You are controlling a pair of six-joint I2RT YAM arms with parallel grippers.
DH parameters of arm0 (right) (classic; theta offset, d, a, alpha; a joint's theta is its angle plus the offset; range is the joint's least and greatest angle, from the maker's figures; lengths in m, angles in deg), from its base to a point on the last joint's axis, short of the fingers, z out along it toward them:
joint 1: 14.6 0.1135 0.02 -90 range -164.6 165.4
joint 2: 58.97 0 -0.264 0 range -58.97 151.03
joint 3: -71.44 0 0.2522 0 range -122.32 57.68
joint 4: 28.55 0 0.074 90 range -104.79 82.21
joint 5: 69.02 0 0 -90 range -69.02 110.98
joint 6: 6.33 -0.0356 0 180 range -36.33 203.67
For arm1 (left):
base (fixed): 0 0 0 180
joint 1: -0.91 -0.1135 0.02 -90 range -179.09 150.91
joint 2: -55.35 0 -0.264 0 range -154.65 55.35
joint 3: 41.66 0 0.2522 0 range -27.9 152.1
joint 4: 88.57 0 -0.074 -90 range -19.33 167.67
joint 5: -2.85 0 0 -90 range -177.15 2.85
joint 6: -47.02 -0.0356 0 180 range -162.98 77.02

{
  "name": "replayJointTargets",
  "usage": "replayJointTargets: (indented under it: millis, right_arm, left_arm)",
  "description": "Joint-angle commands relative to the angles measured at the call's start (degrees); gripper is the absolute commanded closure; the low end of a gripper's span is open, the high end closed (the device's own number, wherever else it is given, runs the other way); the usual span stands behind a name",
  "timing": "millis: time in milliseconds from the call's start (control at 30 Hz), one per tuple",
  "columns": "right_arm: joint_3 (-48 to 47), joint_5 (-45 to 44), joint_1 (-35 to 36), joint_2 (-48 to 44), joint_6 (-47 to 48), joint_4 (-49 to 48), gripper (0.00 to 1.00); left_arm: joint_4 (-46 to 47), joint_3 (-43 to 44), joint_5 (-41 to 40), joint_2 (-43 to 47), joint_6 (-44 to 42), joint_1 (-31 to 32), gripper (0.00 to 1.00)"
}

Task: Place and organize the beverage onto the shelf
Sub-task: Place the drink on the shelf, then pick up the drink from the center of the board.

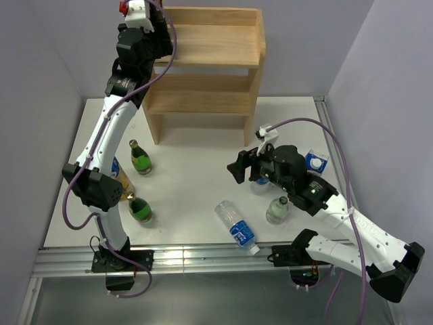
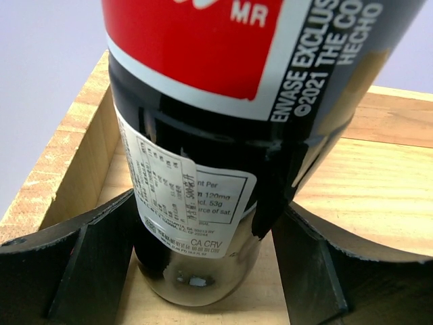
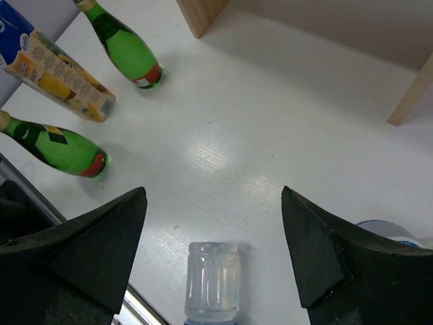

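Fingers [image 2: 88,271] of the left gripper [image 2: 210,203] were set either side of the upright cola bottle [image 2: 203,135] at the left corner of the top board [image 2: 365,176] of the shelf [image 1: 210,68], though whether clamped or just freed could not be told. The fingers [image 3: 95,250] of the right gripper [image 3: 213,196] were spread, empty, above the bench [image 3: 270,122]. The base was judged best seated flat inside the rim [image 2: 61,156] before the left fingers were opened fully and drawn straight back.

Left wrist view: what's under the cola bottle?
The top board of the shelf, light wood with a raised rim, lies below the cola bottle. The bottle's base hides the contact spot, so whether it stands there cannot be seen.
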Motion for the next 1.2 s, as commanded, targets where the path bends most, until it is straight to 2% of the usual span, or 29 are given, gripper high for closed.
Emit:
replayJointTargets:
  millis: [0, 300, 667, 700, 733, 833, 1000, 1167]
  right_arm:
    - [-0.3, 0.3, -0.4, -0.7, -0.1, -2.8, 0.13]
    - [-0.7, 0.3, -0.4, -0.6, 0.0, -2.5, 0.13]
    - [-0.6, 0.3, -0.4, -1.3, -0.1, -2.3, 0.13]
    - [-0.6, 0.3, -0.4, -1.4, 0.0, -2.2, 0.13]
    - [-0.6, 0.3, -0.4, -1.4, 0.0, -2.2, 0.13]
    - [-0.6, 0.3, -0.4, -1.2, 0.0, -2.0, 0.13]
    - [-0.6, 0.3, -0.4, -0.9, -0.1, -2.2, 0.13]
    - [-1.4, 0.3, -0.4, -0.7, 0.0, -2.3, 0.13]
  left_arm:
    - [0.5, -0.7, -0.2, 3.4, 0.3, -2.5, 0.18]
    - [1.7, -2.6, -1.6, 6.8, -0.3, -1.5, 0.11]
    - [0.7, -4.4, -3.2, 9.0, -0.1, -1.4, 0.07]
    - [0.9, -5.6, -3.0, 9.5, -0.1, -1.4, 0.07]
    - [1.6, -6.3, -2.8, 10.8, -0.1, -1.4, 0.01]
    - [3.1, -9.0, -2.4, 13.1, -0.2, -1.4, 0.01]
    - [1.8, -8.4, -1.6, 14.6, 0.1, -1.4, 0.01]
    - [0.9, -9.8, -4.7, 19.5, 0.6, -1.4, 0.0]
